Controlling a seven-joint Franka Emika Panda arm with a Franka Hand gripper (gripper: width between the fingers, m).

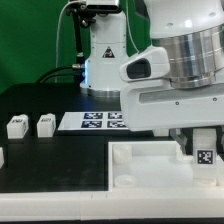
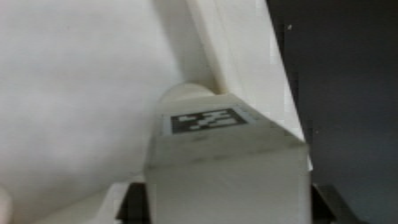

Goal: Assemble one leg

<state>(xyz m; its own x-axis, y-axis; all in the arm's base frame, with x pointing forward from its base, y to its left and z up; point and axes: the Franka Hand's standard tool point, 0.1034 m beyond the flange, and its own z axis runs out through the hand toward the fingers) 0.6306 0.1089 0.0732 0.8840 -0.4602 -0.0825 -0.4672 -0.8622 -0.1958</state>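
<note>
Arm [image 1: 185, 70] bent low at exterior view's right, tool [image 1: 204, 150] pointing down, clamped on tagged leg [image 1: 206, 157] over white panel [image 1: 130, 165]

The flat black table [image 1: 40, 100] carries the marker board [image 1: 103, 121]. A small white stubby plastic leg [image 1: 45, 124] stands just beside the board, toward the exterior view's left. A second such leg [image 1: 17, 126] stands farther that way. A large white plastic panel [image 1: 150, 172] with a raised rim lies in front of the board, nearer the camera.

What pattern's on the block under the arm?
The leg bears a black and white square tag; wrist view.
</note>
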